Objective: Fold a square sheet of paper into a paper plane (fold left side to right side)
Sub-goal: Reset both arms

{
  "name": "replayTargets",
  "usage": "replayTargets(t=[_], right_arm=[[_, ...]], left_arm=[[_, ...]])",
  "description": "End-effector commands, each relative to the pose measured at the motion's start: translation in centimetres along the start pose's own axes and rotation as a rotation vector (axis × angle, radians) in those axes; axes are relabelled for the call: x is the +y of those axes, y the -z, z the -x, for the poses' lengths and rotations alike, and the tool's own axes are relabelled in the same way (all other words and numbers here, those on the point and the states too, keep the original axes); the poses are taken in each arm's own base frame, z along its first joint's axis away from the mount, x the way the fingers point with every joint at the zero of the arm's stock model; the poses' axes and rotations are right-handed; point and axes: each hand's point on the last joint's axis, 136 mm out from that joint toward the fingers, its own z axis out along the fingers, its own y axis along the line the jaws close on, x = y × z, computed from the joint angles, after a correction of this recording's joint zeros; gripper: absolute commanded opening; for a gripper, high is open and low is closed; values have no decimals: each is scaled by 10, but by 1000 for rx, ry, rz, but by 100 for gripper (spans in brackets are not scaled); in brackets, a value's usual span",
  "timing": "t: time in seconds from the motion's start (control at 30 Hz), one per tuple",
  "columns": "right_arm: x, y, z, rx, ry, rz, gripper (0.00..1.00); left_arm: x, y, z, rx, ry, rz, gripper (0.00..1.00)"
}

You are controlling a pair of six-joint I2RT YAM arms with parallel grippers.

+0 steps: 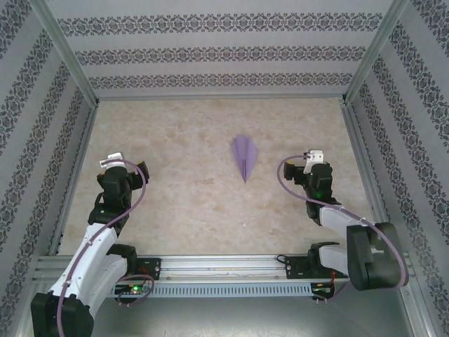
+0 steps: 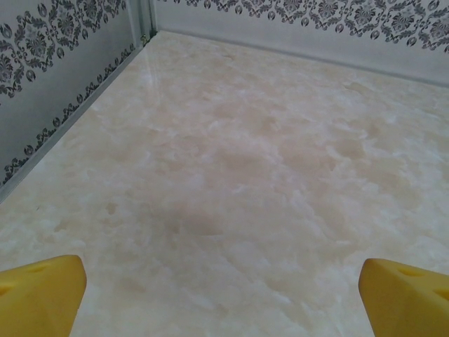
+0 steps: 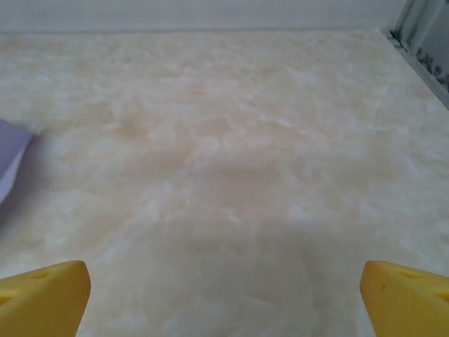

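Overhead view of the table [image 1: 175, 203], with the paper plane [image 1: 245, 157] lying flat a little right of centre, on the far half of the marbled surface and apart from both arms. The plane is a slim lilac dart whose long axis runs near to far. Its sharp tip points toward the near edge and its broad tail toward the far side, with the centre crease along the same line. The left gripper [image 1: 111, 161] stands well to the left of the dart. The right gripper [image 1: 313, 154] stands to its right and clearly closer, at about the same depth as the dart's middle. From the right wrist, a lilac edge of the plane shows at the left margin, beyond that gripper's yellow fingers [image 3: 49, 291]. From the left wrist, bare table lies ahead of the left gripper's fingers [image 2: 42, 291]. Both pairs of jaws are spread fully wide and hold nothing. Judged from its shape, the folding looks finished. Any further touch would best be a leftward reach by the right arm, meeting the dart across its long axis.
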Motion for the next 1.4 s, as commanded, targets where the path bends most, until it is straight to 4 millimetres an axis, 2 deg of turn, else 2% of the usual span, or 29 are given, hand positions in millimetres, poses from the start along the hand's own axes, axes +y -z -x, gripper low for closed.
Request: replayTargets(t=[0.0, 0.13, 0.33, 0.6, 0.67, 0.77, 0.8, 0.83, 0.97, 1.03, 1.37], right_arm=[[8, 0, 26, -128, 18, 52, 98], [9, -3, 28, -143, 51, 59, 98], [5, -17, 17, -171, 47, 64, 98], [6, -19, 11, -188, 45, 75, 98], [-3, -22, 12, -178, 23, 37, 98], [-27, -39, 15, -123, -74, -53, 98], [-24, -41, 8, -79, -55, -48, 98], [-22, -44, 17, -83, -44, -47, 98], [-22, -44, 18, -97, -47, -47, 98], [-22, -43, 18, -98, -44, -46, 98], [-21, -44, 17, -95, -38, -48, 98]], left_arm=[[2, 0, 8, -37, -8, 1, 100], [1, 1, 9, -39, -9, -1, 100], [0, 0, 9, -29, -28, -2, 100], [1, 2, 5, -11, -23, -6, 100], [1, 2, 3, -8, -21, -5, 100], [4, 1, 2, -15, -18, 11, 100], [6, 1, 2, -20, -18, 17, 100], [6, 1, 3, -23, -21, 18, 100], [11, -2, 2, -38, -30, 52, 100], [16, -6, -2, -38, -43, 85, 100], [13, -34, -34, -39, -192, 66, 100]])
